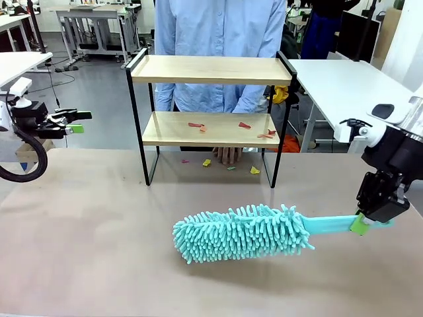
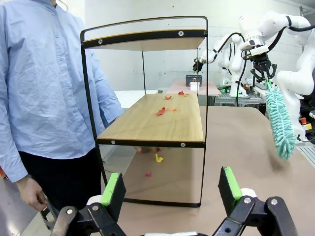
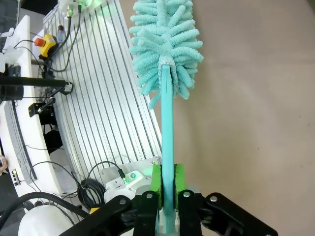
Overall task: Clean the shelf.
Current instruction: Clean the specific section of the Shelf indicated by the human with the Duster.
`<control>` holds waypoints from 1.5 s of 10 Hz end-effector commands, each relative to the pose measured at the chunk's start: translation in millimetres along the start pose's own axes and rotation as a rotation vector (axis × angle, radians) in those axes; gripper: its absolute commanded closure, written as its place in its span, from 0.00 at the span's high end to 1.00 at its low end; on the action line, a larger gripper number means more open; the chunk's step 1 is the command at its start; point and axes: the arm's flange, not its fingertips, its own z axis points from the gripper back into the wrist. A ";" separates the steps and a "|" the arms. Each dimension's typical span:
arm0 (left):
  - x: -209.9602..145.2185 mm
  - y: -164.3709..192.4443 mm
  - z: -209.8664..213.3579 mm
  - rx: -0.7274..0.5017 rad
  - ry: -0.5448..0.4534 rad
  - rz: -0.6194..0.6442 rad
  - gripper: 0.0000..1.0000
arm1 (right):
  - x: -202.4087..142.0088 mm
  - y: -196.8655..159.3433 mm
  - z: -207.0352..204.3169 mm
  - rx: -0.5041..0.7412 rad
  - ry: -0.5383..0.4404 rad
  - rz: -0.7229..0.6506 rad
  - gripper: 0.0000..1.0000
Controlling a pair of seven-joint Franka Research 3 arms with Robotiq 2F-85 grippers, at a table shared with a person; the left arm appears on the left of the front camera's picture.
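Observation:
The shelf (image 1: 211, 69) stands at the table's far middle, two light wooden boards in a black frame; in the left wrist view the shelf (image 2: 152, 120) is seen end-on. Red and orange scraps (image 1: 245, 125) lie on its lower board, and more scraps (image 1: 254, 170) lie on the table under it. A teal fluffy duster (image 1: 241, 231) hangs low over the table at front centre, its handle clamped in my right gripper (image 1: 360, 224), which is shut on it; the duster (image 3: 167, 49) points away from the right gripper (image 3: 167, 184). My left gripper (image 1: 74, 123) hovers open at the far left, apart from the shelf; its fingers (image 2: 114, 192) frame the shelf.
A person in a light blue shirt (image 1: 218, 33) stands behind the shelf, one hand (image 1: 228, 154) resting on the table under it. White tables (image 1: 350, 82) stand at the back right and back left. The brown tabletop (image 1: 99, 231) is bare at front left.

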 end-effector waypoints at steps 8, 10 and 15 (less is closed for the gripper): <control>3.6 -1.2 0.3 0.001 -0.001 0.000 1.00 | -2.1 2.9 1.0 0.006 -0.010 -0.007 0.13; 3.6 -1.2 0.3 0.001 -0.001 0.000 1.00 | -2.1 2.9 1.0 0.006 -0.010 -0.007 0.13; 3.6 -1.2 0.3 0.001 -0.001 0.000 1.00 | 101.6 12.8 -19.4 -0.184 -0.197 -0.356 0.13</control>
